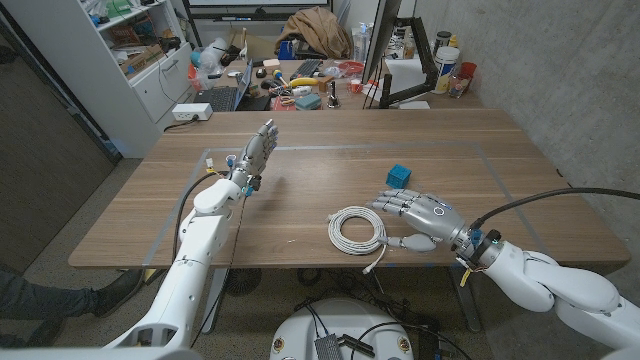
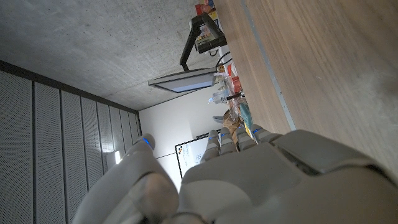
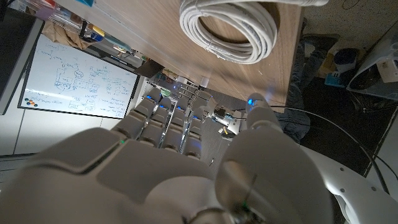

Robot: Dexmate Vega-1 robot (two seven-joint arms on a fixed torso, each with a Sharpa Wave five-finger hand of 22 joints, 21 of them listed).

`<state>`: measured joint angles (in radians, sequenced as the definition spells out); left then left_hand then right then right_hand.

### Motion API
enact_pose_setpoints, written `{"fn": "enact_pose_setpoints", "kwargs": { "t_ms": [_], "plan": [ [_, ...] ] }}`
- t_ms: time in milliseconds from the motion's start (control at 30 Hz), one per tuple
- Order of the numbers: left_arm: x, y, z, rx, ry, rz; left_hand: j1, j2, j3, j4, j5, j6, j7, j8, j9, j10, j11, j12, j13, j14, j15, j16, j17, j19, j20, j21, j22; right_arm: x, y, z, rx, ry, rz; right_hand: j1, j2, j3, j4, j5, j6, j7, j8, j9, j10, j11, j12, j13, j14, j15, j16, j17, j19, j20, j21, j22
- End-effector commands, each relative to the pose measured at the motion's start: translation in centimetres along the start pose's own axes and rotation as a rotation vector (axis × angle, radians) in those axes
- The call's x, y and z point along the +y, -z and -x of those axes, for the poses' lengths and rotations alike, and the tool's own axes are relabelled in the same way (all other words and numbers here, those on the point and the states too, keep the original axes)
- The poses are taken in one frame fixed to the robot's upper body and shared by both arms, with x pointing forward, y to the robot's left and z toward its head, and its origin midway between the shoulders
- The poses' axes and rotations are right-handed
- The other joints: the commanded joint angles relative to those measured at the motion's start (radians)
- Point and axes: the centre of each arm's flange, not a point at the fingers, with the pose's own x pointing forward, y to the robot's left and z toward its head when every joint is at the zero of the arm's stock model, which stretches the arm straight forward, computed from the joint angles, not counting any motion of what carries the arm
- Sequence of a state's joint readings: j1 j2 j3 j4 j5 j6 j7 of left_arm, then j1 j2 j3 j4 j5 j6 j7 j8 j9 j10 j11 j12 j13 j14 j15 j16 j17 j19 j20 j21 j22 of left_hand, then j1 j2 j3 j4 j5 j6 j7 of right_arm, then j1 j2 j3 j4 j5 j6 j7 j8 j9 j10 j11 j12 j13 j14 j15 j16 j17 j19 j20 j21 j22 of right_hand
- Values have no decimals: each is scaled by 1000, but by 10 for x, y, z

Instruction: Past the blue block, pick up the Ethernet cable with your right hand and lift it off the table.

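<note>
Right hand (image 1: 420, 215) low over the wooden table (image 1: 300, 200), fingers apart and reaching out, gripping nothing. Just beyond the fingertips, nearly touching them: the Ethernet cable (image 1: 358, 229), white, wound in a flat coil, with one loose end trailing from the coil toward the table's near edge. From the right wrist view, same coil (image 3: 227, 28) ahead of the outstretched fingers (image 3: 163, 115), thumb set off to one side, bare wood between fingertips and cable. Blue block (image 1: 400, 176) just past the back of the fingers, on the far side, apart from both hand and coil.

Left hand (image 1: 252, 160) raised over the table's far left part, fingers straight and close together, pointing up and away, holding nothing; well apart from cable and block. Wide bare wood between the two hands. Near edge close behind the coil; right edge beyond the right forearm.

Whiteboard (image 3: 78, 78) with handwriting and diagrams visible past the right fingers, too small to read. No label legible on cable or block.
</note>
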<state>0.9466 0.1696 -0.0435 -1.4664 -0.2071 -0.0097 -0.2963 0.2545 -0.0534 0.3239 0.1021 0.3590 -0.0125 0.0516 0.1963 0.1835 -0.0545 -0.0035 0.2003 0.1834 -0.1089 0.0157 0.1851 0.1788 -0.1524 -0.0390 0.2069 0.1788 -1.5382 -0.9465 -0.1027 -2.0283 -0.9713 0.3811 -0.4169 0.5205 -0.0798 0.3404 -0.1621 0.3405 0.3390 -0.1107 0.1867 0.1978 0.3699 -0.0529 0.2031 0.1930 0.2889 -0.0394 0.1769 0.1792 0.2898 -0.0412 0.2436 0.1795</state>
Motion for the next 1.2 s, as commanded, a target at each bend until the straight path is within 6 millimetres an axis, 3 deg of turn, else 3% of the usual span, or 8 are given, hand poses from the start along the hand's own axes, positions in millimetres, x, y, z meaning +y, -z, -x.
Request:
{"fn": "enact_pose_setpoints", "kwargs": {
  "t_ms": [33, 400, 1200],
  "plan": [
    [-6, 4, -2, 9, 10, 3, 5, 9, -3, -1, 6, 6, 4, 1, 3, -7, 2, 2, 5, -10, 2, 3, 6, -9, -9, -2, 3, 11, -4, 5, 11, -34, 8, 11, -2, 8, 1, 8, -7, -3, 4, 3, -7, -1, -3, 3, -8, -40, -2, 4, -13, -6, -10, 3],
    [-8, 6, -2, 13, 14, 3, 6, 10, -5, -1, 6, 7, 3, 2, 3, -8, 1, 1, 5, -11, 2, 2, 6, -10, -9, -3, 3, 17, -10, 6, 10, -59, 36, 16, -2, 10, 7, 10, -28, -10, 2, 3, -28, 3, -5, 3, -34, -31, -3, 5, -39, 2, -24, 5],
    [-8, 10, -2, 11, 6, 14, 7, 12, -10, -1, 6, 9, 3, 2, 3, -8, 3, 2, 5, -12, 3, 2, 6, -10, -9, -3, 3, 27, -16, -6, -69, -129, 41, 34, 5, 19, 8, 13, -52, -13, 1, 3, -56, 3, -7, 3, -54, -26, -1, 5, -51, 9, -31, 7]
  ]
}}
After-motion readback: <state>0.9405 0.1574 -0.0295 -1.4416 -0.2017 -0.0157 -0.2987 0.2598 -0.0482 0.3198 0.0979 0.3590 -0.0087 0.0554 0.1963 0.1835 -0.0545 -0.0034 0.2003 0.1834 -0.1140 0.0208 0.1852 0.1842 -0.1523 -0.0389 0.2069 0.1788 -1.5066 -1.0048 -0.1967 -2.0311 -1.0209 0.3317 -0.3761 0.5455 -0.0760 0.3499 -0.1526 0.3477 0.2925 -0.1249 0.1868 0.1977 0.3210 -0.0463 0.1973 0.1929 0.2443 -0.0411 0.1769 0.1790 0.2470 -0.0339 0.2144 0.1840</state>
